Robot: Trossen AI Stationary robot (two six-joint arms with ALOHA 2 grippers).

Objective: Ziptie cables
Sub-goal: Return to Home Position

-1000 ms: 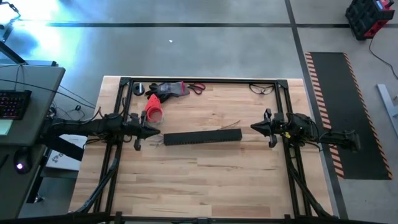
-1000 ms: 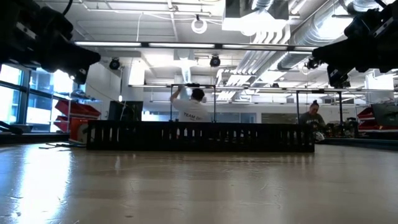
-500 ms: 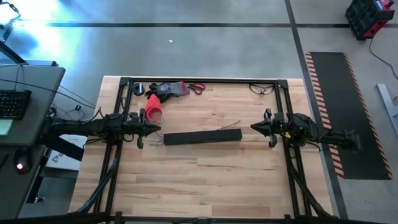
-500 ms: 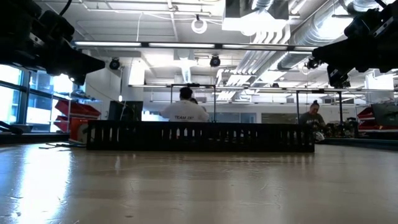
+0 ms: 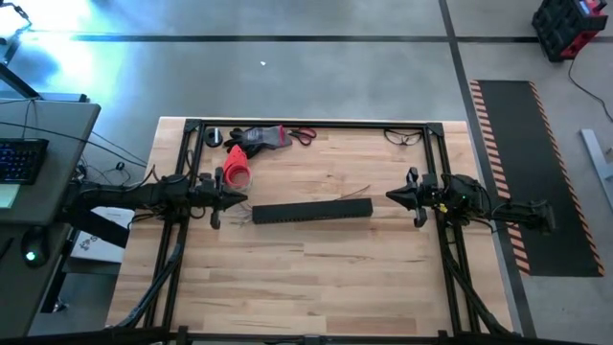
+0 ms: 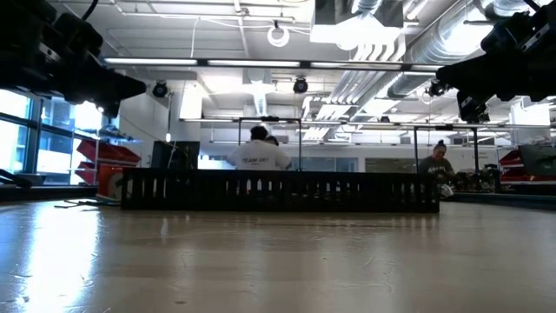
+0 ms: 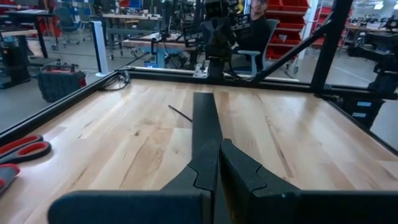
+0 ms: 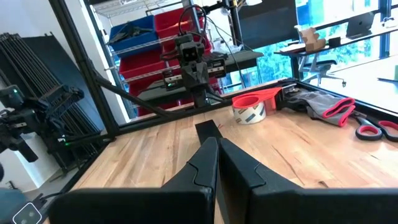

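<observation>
Since a second before, the left pincer (image 5: 239, 202) had shifted only slightly at its side of the worktop (image 5: 316, 278), and a person (image 6: 258, 152) in the room behind had lowered a raised arm. We saw nothing else on the worktop change place.

We saw the left pincer hanging above the wood just off the left end of the long black duct (image 5: 311, 211), pointing along it. In the left wrist view its two fingers were clenched together with nothing between them. The right pincer (image 5: 391, 196) hung near the duct's right end, a little apart from it and facing the left one. In the right wrist view its fingers were likewise pressed together and held nothing.

The duct lay flat across the middle of the worktop, between the two arms. Of the cables (image 5: 359, 190) we could make out a few thin strands poking out at the duct's left end and lying on the wood just beside it. We could not tell how much of the bunch lay inside the duct.

Toward the far left corner stood a red tape roll (image 5: 236, 171), close to the left arm. Behind it, along the far edge, lay a grey and red glove (image 5: 266, 137), with red-handled scissors (image 5: 305, 135) just beside it.
</observation>
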